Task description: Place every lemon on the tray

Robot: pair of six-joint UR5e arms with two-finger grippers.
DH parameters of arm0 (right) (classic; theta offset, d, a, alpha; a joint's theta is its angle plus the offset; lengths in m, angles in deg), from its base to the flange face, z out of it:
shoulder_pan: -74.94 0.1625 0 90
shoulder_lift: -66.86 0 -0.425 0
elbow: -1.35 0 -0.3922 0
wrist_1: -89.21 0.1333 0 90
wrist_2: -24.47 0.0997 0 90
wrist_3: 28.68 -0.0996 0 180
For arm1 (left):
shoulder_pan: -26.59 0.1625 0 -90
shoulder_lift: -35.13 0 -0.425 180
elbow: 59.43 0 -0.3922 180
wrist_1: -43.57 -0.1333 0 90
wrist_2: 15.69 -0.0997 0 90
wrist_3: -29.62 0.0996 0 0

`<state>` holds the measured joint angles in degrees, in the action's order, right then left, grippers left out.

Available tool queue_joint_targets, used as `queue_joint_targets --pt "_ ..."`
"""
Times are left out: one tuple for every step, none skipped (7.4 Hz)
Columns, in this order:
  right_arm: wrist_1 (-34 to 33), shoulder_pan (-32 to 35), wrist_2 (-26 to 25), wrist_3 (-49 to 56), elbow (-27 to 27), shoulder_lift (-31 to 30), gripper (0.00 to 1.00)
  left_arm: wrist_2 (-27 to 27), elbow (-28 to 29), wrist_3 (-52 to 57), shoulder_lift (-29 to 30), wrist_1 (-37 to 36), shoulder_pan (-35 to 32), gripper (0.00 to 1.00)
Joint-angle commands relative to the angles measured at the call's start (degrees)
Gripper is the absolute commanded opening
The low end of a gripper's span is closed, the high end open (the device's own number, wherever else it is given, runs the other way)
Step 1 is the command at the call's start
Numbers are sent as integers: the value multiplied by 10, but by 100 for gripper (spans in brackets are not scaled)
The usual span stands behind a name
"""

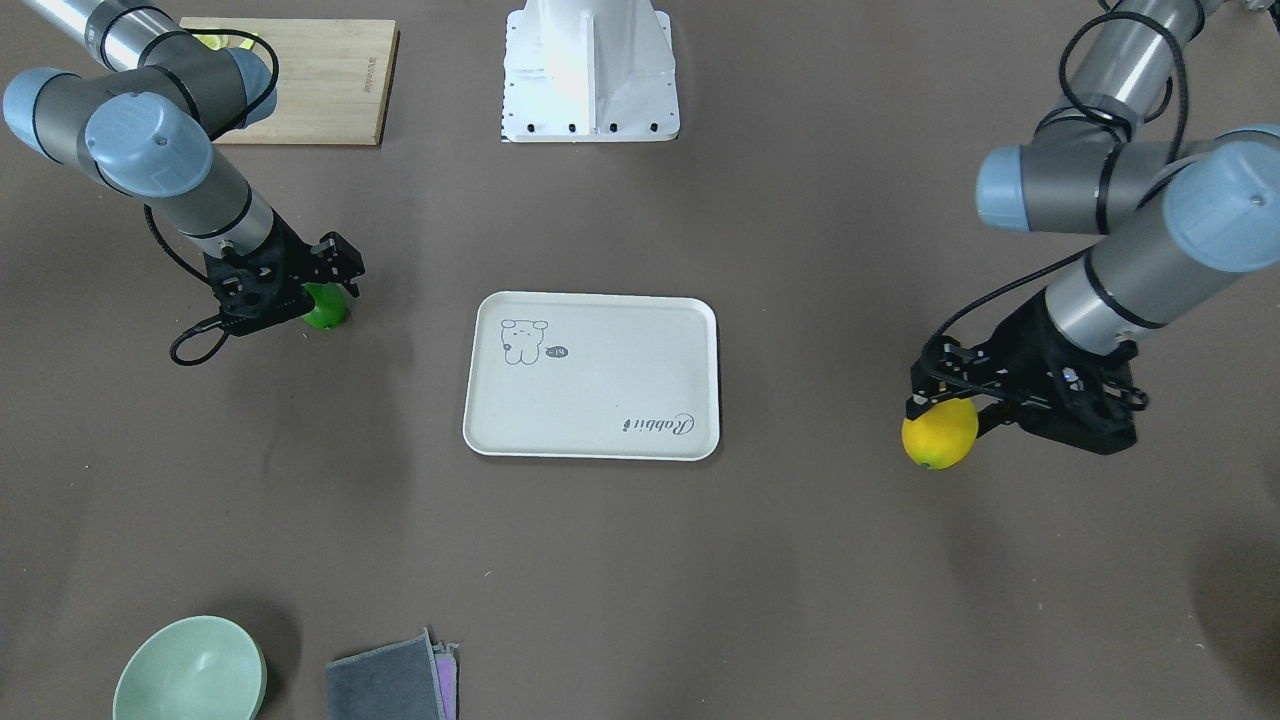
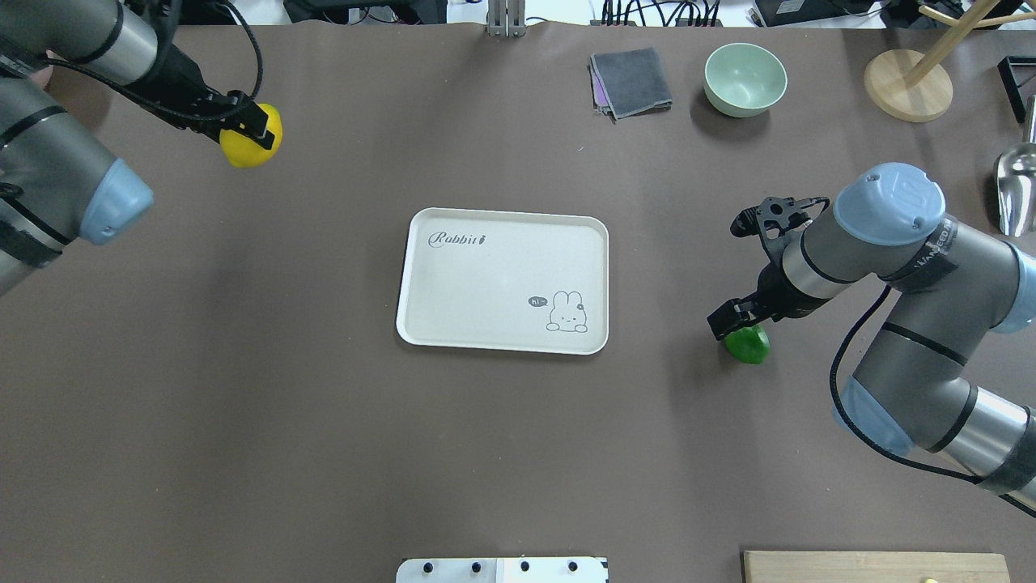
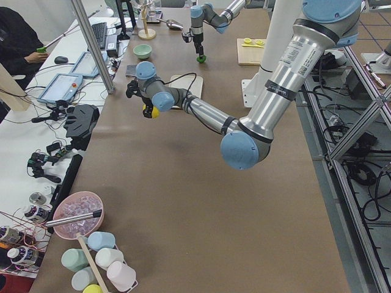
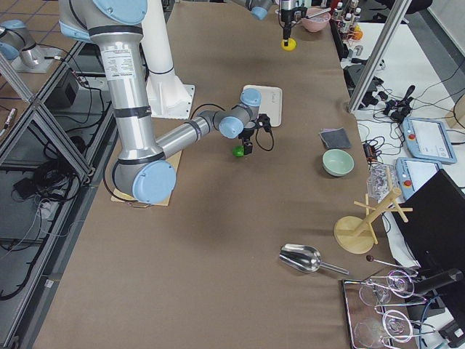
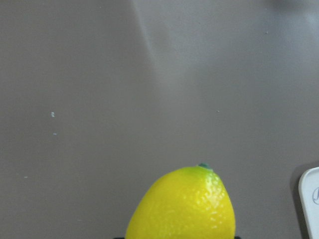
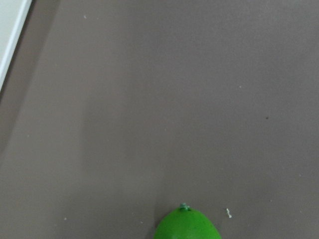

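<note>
The off-white tray [image 1: 600, 385] lies at the table's middle with nothing on it; it also shows in the overhead view [image 2: 486, 279]. My left gripper [image 1: 940, 408] [image 2: 254, 128] is shut on the yellow lemon [image 1: 940, 434] [image 2: 249, 144], far off the tray's side. The left wrist view shows that lemon [image 5: 182, 206] held over bare table, the tray's corner at the right edge. My right gripper [image 1: 330, 292] [image 2: 738, 322] is open around the green lemon [image 1: 326, 308] [image 2: 748, 343] on the tray's other side. The green lemon [image 6: 187, 225] sits at the bottom of the right wrist view.
A wooden cutting board [image 1: 310, 80] with yellow slices [image 1: 213, 40] lies by the robot's base [image 1: 590, 70]. A green bowl [image 2: 745, 78] and a grey cloth [image 2: 630, 81] sit at the far edge. A wooden stand [image 2: 906, 85] and a metal scoop [image 2: 1018, 186] are at far right.
</note>
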<state>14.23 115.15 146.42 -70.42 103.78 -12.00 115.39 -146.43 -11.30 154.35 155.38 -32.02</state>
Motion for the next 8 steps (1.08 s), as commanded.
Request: queue_joint_targets --pt "0 -6 -2 0 -16 0 89 -13 0 -19 11 1 24 0" --pt "0 -7 -3 0 -16 1 71 -13 1 -19 15 1 30 0" --pt "0 -7 -2 7 -16 1 27 -13 1 -23 16 1 36 0" --pt "1 -7 -2 7 -14 2 0 -14 2 -34 21 1 41 0" --pt "-1 -1 -3 -3 -12 25 0 -14 2 -50 25 2 51 0" --pt "-1 12 3 -35 -10 33 0 -40 1 -79 34 4 70 0" --pt "-2 30 10 -82 -10 54 0 -67 2 -122 44 17 102 0" --pt "-2 39 21 -126 -10 73 0 -75 2 -148 49 24 115 0"
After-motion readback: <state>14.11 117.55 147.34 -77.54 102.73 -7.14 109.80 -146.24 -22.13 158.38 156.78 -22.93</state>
